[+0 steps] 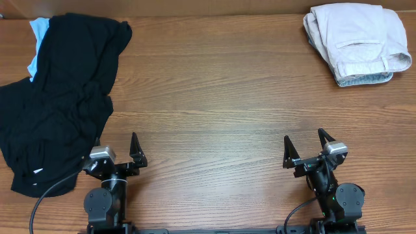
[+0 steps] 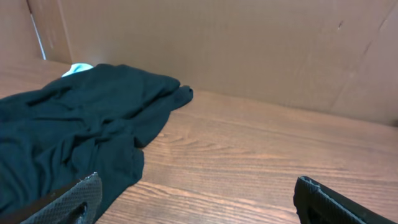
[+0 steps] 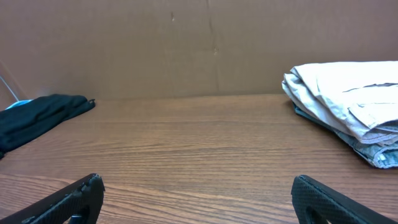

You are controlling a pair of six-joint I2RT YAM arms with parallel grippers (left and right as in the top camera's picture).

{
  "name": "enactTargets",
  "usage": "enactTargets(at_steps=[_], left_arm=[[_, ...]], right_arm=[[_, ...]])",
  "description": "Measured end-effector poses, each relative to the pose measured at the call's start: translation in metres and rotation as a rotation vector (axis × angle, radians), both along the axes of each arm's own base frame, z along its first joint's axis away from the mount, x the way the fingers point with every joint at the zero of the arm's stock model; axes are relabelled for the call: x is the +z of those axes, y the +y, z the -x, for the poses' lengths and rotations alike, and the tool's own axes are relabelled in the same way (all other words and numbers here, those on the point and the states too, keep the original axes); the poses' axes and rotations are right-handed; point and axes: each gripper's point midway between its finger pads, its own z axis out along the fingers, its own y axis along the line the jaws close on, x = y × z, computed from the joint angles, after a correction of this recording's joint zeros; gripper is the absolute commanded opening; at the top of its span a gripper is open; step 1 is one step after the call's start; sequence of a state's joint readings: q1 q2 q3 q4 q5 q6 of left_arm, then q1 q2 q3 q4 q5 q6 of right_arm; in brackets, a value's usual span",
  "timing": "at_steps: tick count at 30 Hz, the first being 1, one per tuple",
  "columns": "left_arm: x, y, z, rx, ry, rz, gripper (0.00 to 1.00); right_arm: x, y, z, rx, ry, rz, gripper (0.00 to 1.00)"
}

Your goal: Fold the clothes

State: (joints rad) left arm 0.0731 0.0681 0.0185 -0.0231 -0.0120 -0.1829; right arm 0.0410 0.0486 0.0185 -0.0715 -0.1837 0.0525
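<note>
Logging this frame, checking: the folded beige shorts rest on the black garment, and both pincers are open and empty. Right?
No: the overhead view shows the beige shorts resting on light denim, not the black garment, which lies far left. Left pincer and right pincer are open and empty.

Looks down on a brown wooden table (image 1: 208,97), grained from side to side and filling the overhead view from edge to edge. Backed along the far edge by a plain brown cardboard wall (image 3: 124,50), upright, seen from both wrist views. Marked by a near-vertical seam (image 3: 216,56) toward the middle in the right wrist view, and by a slanting crease (image 2: 372,45) at the right in the left wrist view. Lit softly and evenly, with a faint pale sheen on the wood.
</note>
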Motion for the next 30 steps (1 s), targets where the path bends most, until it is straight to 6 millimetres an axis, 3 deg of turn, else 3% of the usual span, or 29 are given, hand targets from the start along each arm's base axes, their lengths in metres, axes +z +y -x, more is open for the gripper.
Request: enactTargets(at_steps=[30], left_arm=[[-0.0059, 0.0038, 0.0036, 0.016, 0.014, -0.006, 1.0]], right_arm=[[0.0, -0.0001, 0.0, 0.0, 0.0, 0.001, 1.0]])
